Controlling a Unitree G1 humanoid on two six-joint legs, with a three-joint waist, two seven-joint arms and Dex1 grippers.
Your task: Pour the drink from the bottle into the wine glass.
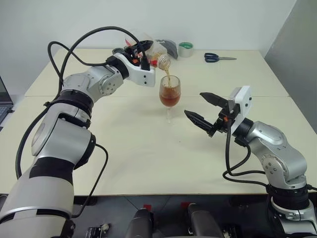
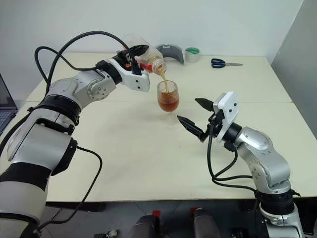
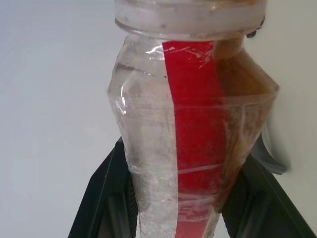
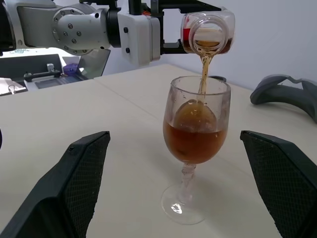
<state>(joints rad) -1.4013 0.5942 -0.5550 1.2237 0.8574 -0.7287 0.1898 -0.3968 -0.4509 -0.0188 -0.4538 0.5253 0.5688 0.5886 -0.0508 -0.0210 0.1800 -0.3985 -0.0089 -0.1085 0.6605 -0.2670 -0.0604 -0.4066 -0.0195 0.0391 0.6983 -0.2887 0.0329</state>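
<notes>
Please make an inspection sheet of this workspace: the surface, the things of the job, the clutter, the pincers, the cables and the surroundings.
Surface: cream-coloured table, dry around the glass.
Job's things: small clear plastic bottle with red label tilted, mouth above the clear stemmed wine glass; reddish-brown drink streams in, bowl about half full, glass upright.
Clutter: blue-handled scissors, green tape roll, grey curved object, all at the far edge.
Pincers: left pincer shut on the bottle; right pincer open, beside the glass, not touching it.
Cables: black cables loop over the left arm; another hangs from the right arm.
Surroundings: white wall behind; laptop edge at the left.
</notes>
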